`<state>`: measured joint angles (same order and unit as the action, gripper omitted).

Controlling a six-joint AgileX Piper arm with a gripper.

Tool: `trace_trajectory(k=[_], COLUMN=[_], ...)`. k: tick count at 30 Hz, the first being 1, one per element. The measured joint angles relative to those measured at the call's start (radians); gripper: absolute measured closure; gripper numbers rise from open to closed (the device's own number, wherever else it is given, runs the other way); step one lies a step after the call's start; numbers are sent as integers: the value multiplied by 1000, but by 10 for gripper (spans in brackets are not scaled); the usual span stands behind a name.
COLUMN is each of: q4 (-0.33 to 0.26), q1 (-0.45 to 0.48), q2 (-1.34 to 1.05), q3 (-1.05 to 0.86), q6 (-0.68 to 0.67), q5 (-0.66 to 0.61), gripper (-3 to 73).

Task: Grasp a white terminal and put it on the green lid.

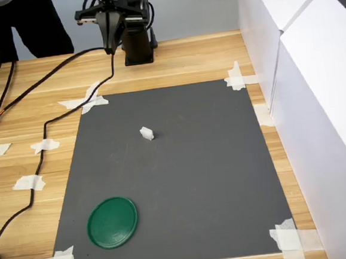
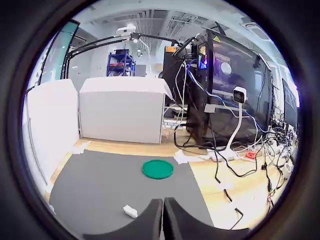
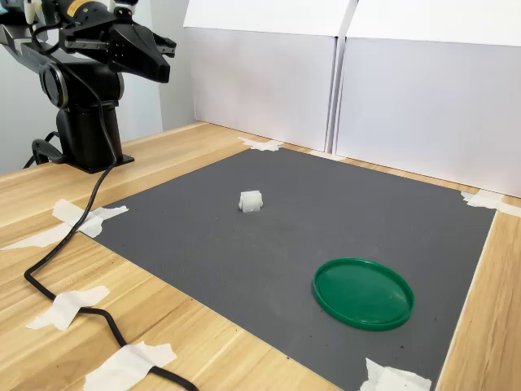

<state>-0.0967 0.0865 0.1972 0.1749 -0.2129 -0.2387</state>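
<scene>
A tiny white terminal (image 1: 146, 133) (image 3: 251, 201) (image 2: 130, 211) lies alone near the middle of the dark grey mat (image 1: 183, 182). The green lid (image 1: 112, 222) (image 3: 363, 292) (image 2: 158, 169) rests flat on the mat near its front corner, at the first exterior view's lower left. My gripper (image 1: 110, 45) (image 3: 167, 59) (image 2: 163, 212) hangs high above the wooden table close to the arm's base, well away from both. In the wrist view its fingers press together with nothing between them.
The arm's black base (image 1: 138, 48) stands on the wood behind the mat. A black cable (image 1: 46, 121) trails over the table beside the mat. White board walls (image 1: 313, 82) (image 3: 342, 90) close off one side. Tape scraps (image 1: 85, 100) hold the mat's corners.
</scene>
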Motion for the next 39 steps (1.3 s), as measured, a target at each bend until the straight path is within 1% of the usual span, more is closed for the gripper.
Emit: trace_trajectory(k=[2,5,8,11,14,18,22,25,28,31,33,37,39], q4=[0,6,22,51,70,76,73,62,34,-3,-19,-34,-35], q1=[0,0,0,0,0,0,12,29,33,33,33,33,33], q2=[54,136,222,310,387,477,567,628,690,741,766,815,840], q3=[54,145,238,335,414,494,540,557,559,560,561,563,569], q6=[-3,-4,-4,-5,-5,7,19,-5,-35,-79,-105,-117,-115], q5=[-63,-193,-349,-508,-617,-687,-703,-716,-720,-718,-713,-692,-684], gripper=[711,711,711,711,711,711,711,692,635,534,432,193,104])
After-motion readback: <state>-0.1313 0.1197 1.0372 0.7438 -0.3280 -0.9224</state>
